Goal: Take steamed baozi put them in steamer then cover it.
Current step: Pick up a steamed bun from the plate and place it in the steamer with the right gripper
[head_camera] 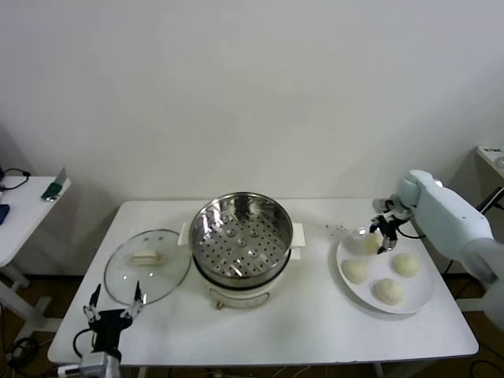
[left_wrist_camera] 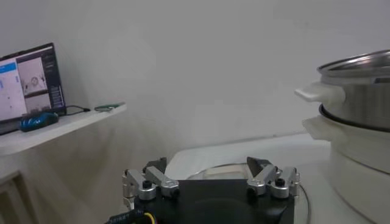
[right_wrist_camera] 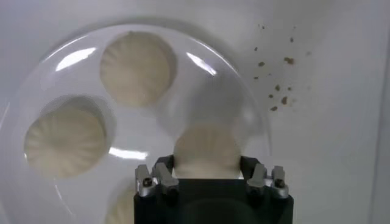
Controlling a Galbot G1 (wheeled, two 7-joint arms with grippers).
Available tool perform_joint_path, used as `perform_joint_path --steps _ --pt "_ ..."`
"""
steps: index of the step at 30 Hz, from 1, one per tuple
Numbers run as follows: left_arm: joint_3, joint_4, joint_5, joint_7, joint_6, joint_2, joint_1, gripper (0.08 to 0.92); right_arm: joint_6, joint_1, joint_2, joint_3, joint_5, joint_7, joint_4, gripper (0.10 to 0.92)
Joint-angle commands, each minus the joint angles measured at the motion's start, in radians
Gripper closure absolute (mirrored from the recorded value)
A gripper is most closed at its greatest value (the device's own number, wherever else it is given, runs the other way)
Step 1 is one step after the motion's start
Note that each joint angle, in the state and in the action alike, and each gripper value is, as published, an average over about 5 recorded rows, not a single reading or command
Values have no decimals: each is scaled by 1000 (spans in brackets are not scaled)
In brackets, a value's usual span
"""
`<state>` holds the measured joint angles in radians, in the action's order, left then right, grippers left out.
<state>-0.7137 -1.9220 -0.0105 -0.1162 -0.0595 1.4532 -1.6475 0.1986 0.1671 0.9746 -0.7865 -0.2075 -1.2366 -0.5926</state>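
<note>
Down at the counter's [head_camera: 315, 331] front left corner, the left claw [head_camera: 113, 307] hangs idle, fingers spread apart and holding nothing, just in front of the cover [head_camera: 147, 265], which lies flat near the left edge. Beside the cover, mid-counter, stands the steamer [head_camera: 242, 236], its perforated basket bare. Toward the right edge sits a white plate [head_camera: 421, 303] with four baozi [head_camera: 389, 290] on it; the right claw [head_camera: 385, 234] is lowered over the one at the plate's far left side.

From the left wrist, the left claw's [left_wrist_camera: 210, 176] fingers stand wide, with the cover's rim [left_wrist_camera: 303, 201] just beyond them and the steamer [left_wrist_camera: 356, 122] rising off to one side. A laptop [left_wrist_camera: 27, 82] rests on a side table.

From the right wrist, the right claw [right_wrist_camera: 209, 175] straddles one baozi [right_wrist_camera: 206, 149], a finger on each side; whether the fingers press it I cannot tell. Two more baozi [right_wrist_camera: 137, 67] lie clear on the plate [right_wrist_camera: 213, 91], a fourth half hidden. Brown crumbs [right_wrist_camera: 277, 91] dot the counter beside the plate.
</note>
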Motion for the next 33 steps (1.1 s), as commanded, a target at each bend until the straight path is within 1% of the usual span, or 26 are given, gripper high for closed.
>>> perform_joint_path --steps 1,6,11,14,18,22,26,33 --pt "4 -16 -3 5 0 2 -16 177 59 249 0 -230 166 -45 -157 321" --pt "9 -23 -4 16 -2 5 -30 177 127 405 55 -345 242 -66 -243 320" --pt "12 -27 9 34 3 4 -41 177 240 526 159 -419 250 -101 -299 313" --pt "12 -26 17 39 3 3 -46 177 305 560 229 -446 229 -97 -325 309" --pt "12 -23 17 39 3 4 -53 177 351 542 301 -434 166 -79 -398 305" --pt "14 -20 13 36 4 6 -57 177 404 488 357 -393 51 -49 -450 304" --pt "15 -20 12 35 2 8 -56 177 461 427 412 -345 -76 -11 -437 304" --pt "12 -18 -7 27 5 -1 -61 177 519 328 486 -299 -207 23 -382 297"
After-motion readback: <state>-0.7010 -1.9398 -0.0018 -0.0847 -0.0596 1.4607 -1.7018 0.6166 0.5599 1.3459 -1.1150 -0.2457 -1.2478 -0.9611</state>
